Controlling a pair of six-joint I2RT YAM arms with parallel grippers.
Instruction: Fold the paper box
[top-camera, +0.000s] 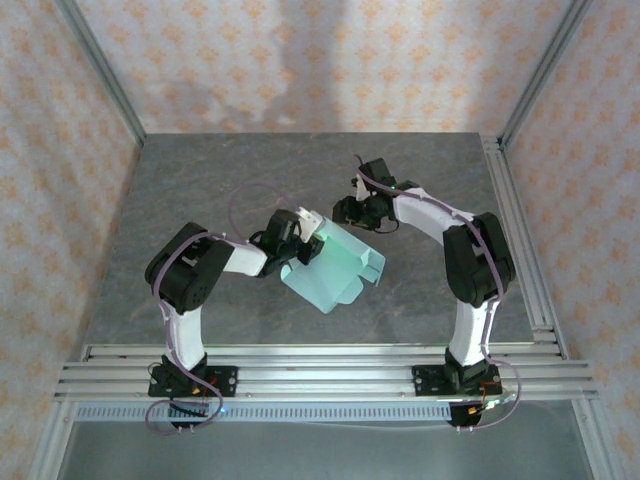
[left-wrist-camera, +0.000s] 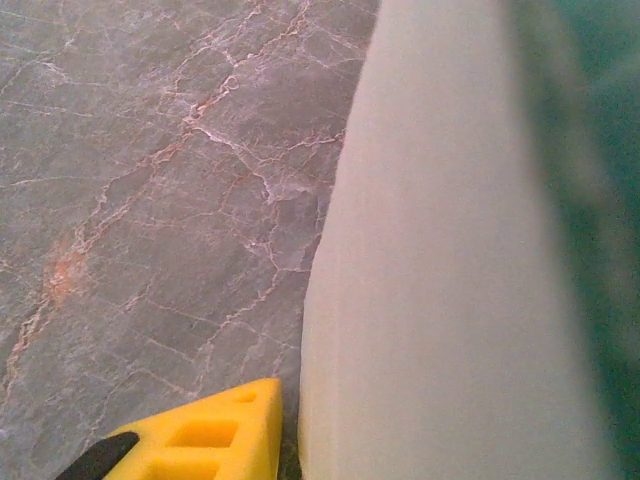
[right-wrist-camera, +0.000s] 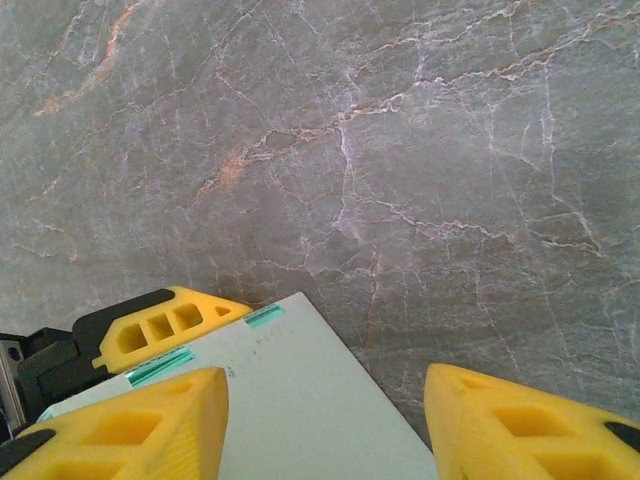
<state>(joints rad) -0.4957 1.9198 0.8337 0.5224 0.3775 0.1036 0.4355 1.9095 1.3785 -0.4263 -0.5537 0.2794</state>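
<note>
1. The box (top-camera: 335, 268) is a pale mint card sheet near the middle of the table (top-camera: 200, 190), between the two arms. It is partly folded, with notched flaps along its right edge.
2. Whether its low corner rests on the table I cannot tell.
3. The left gripper (top-camera: 300, 232) is at the sheet's upper left edge.
4. In the left wrist view the card (left-wrist-camera: 450, 280) stands blurred and very close, just right of one yellow finger (left-wrist-camera: 200, 440). The other finger is hidden behind the card.
5. Whether this gripper clamps the card or stands loose on it I cannot tell.
6. The right gripper (right-wrist-camera: 325, 430) hovers at the sheet's top edge with its jaws apart, holding nothing.
7. In the right wrist view a corner of the card (right-wrist-camera: 300, 400) lies between its fingers. The right finger (right-wrist-camera: 530, 420) is clear of the card.
8. In that same view, a yellow finger of the left gripper (right-wrist-camera: 165, 325) sits at the card's far edge.
</note>
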